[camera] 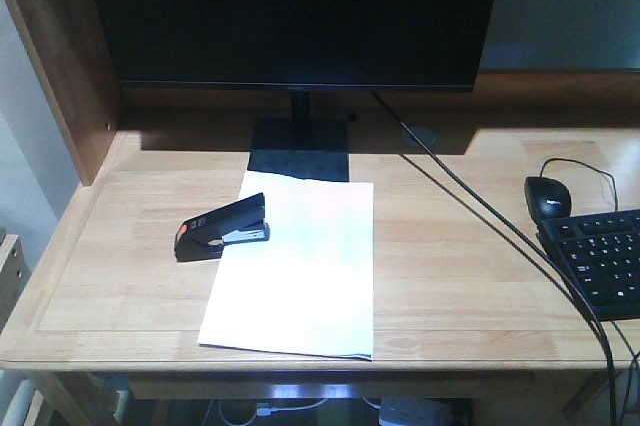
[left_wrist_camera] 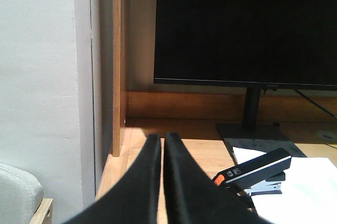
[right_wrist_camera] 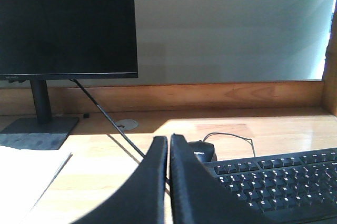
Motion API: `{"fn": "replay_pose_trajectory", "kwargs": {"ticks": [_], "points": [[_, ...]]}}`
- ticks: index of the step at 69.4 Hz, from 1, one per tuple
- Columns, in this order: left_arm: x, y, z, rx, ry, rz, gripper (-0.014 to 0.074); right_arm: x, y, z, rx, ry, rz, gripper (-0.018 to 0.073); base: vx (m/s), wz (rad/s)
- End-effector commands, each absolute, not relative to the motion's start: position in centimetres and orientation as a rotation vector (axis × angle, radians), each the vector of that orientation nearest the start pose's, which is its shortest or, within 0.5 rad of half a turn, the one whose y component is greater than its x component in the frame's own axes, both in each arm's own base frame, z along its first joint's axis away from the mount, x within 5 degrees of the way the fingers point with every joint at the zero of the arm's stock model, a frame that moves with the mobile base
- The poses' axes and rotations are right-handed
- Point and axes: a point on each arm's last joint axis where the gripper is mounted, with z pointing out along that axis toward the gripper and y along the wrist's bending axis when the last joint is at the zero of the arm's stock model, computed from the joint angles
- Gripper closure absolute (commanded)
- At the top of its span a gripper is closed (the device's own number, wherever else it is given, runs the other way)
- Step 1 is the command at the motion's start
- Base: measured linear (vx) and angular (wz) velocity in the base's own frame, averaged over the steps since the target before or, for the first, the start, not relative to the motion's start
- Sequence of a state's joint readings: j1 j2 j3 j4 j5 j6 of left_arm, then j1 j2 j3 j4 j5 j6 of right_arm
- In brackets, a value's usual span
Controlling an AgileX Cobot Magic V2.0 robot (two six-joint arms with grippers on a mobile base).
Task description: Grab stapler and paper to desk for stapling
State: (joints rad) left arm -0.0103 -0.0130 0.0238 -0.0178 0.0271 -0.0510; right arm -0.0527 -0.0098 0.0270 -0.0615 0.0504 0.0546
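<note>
A pale wood counter (camera: 470, 276) sits under a dark monitor (camera: 295, 11). The stapler (camera: 222, 227) lies at the counter's middle left, its silver nose on the left edge of the paper (camera: 300, 266), orange end pointing to 9 o'clock. At 3 o'clock from the paper, well apart, are a mouse (camera: 548, 197) and keyboard (camera: 600, 261). Left gripper (left_wrist_camera: 162, 145) and right gripper (right_wrist_camera: 169, 145) each show fingers nearly together, holding nothing.
</note>
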Motion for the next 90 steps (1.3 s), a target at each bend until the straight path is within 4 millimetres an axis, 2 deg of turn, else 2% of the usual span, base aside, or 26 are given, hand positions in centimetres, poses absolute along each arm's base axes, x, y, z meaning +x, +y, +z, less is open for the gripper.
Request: {"fn": "replay_pose_trajectory", "kwargs": {"ticks": [1, 90], "points": [[5.51, -0.03, 20.70, -0.053, 1.443, -0.069, 0.0603, 5.57, -0.32, 20.51, 0.024, 1.479, -0.068, 0.0569, 0.00, 0.00], [5.51, -0.03, 20.70, -0.053, 1.443, -0.069, 0.0603, 5.57, -0.32, 20.52, 0.026, 1.478, -0.066, 0.0569, 0.00, 0.00]]}}
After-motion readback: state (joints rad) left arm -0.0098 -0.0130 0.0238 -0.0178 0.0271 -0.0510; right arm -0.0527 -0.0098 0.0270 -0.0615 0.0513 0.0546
